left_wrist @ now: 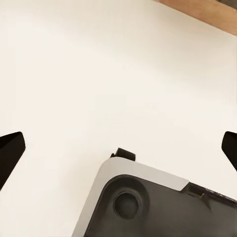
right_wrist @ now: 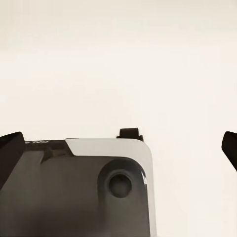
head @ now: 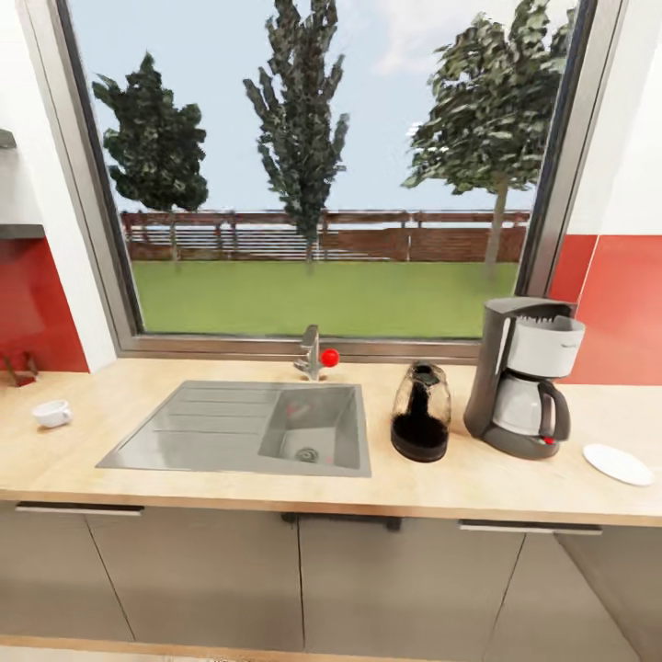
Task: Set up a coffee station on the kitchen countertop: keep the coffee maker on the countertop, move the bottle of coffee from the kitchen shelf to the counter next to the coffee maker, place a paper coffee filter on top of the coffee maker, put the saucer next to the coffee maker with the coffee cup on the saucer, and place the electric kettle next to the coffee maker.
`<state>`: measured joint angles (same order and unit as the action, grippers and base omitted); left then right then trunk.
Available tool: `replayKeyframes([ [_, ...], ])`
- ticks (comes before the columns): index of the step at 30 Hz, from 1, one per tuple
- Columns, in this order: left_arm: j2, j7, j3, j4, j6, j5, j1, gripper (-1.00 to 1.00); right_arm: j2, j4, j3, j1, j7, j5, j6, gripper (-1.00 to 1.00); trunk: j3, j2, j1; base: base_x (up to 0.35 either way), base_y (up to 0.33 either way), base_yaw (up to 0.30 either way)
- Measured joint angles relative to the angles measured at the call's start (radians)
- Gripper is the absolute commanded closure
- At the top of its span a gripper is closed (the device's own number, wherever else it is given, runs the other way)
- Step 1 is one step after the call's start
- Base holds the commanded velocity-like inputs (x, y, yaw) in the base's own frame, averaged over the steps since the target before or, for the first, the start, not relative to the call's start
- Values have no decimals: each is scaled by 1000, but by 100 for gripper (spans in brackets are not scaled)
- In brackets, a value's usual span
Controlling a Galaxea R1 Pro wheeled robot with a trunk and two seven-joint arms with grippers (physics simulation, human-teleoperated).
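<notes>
- Head view: the coffee maker (head: pixel 521 379) stands on the counter (head: pixel 230 487) toward its right end, set back from the front edge. The electric kettle (head: pixel 421 411) is just beside it on the sink (head: pixel 248 427) side, and the saucer (head: pixel 618 463) lies near it toward the right end, bare. The coffee cup (head: pixel 51 413) sits well apart near the counter's left end, standing upright.
- Left wrist view: the left tool (left_wrist: pixel 118 148) hangs over pale floor (left_wrist: pixel 98 74) and the robot's grey base (left_wrist: pixel 153 202); its dark fingertips (left_wrist: pixel 10 150) sit at opposite picture edges, so it is spread wide and empty.
- Right wrist view: the right tool (right_wrist: pixel 118 150) is likewise spread wide and empty, above the base (right_wrist: pixel 79 187).
- Judged risks: the cup looks likely to turn when grasped because of its round wall; carrying it across could clip the tap (head: pixel 310 353) or kettle; a reach for the saucer could nudge the coffee maker.
</notes>
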<state>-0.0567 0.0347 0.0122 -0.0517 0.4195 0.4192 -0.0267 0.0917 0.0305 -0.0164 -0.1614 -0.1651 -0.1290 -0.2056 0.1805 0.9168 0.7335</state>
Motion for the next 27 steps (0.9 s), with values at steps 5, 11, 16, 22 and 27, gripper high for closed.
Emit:
replayKeyframes([
  [5, 0, 0, 0, 0, 0, 0, 0, -100, 1, 0, 0, 0, 1, 0, -1, -100, 0, 0, 0, 3, 340, 277],
  [11, 0, 0, 0, 0, 0, 0, 0, -100, 3, 0, 0, 0, 1, -1, -2, -100, 0, 0, 0, 0, 340, 105],
  [16, 0, 0, 0, 0, 0, 1, 0, -100, 3, 0, 0, 0, 1, -1, -3, -100, 0, 0, 0, 0, 340, 9],
  [22, -1, 0, -1, 0, 0, 1, 0, -100, 4, 0, 1, -1, 1, -2, -4, -100, 0, 0, 0, 0, 340, 0],
  [27, -1, 0, -1, 0, 0, 1, 0, -100, 5, 0, 1, -1, 1, -2, -4, -100, -1, 0, 0, 0, 340, -111],
])
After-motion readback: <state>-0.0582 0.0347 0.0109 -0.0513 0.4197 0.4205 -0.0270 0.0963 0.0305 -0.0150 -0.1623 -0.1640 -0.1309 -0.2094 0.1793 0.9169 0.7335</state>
